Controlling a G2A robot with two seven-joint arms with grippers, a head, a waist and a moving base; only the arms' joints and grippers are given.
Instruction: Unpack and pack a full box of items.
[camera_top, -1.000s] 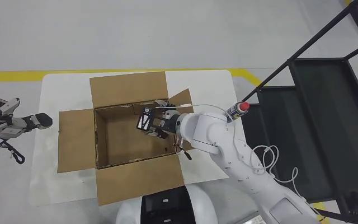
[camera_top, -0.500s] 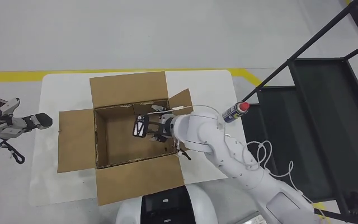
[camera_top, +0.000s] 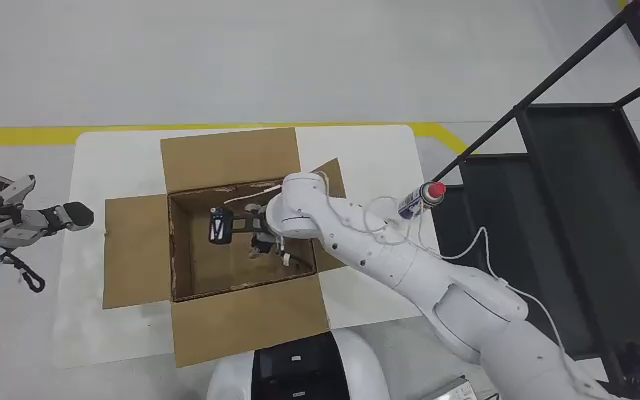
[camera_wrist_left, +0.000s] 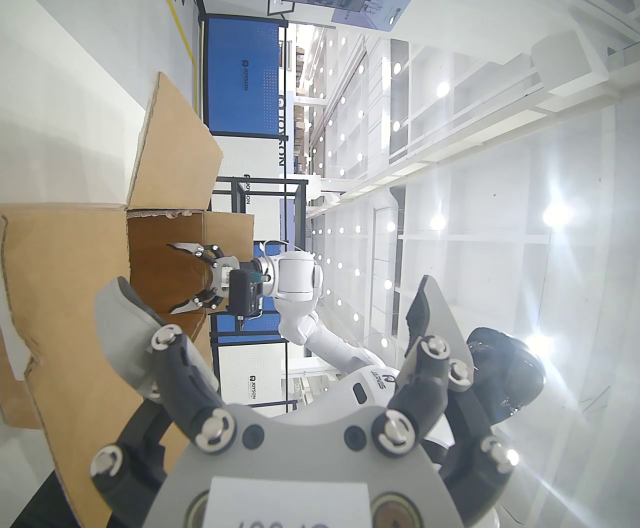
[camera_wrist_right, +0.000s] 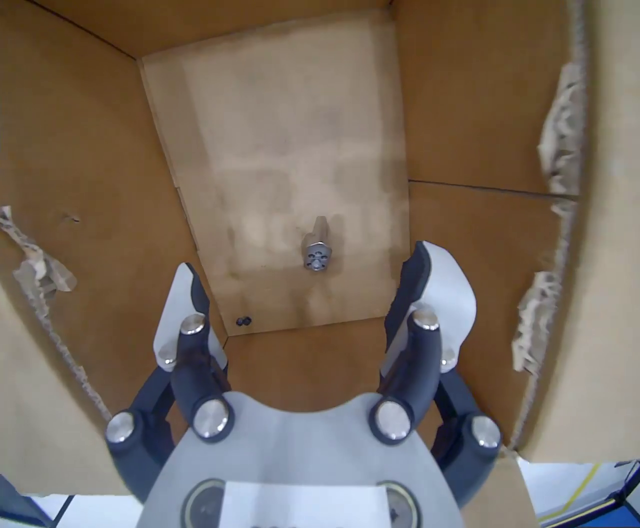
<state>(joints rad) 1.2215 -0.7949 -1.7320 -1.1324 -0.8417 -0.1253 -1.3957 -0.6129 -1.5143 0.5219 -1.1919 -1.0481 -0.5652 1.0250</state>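
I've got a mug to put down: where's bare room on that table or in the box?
Most of the box floor is bare around the small metal part; the open right pincer crowds the space above it. On the table, free strips lie between the box flaps and the far corners, and along the left edge.

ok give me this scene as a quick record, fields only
box: open, flaps spread, on the white table
box contents: one small metal part on the floor
right tool: open, empty, over the box opening, pointing down at the floor
left tool: open, empty, by the table's edge, apart from the box
red-capped can: outside the box, beside the right arm
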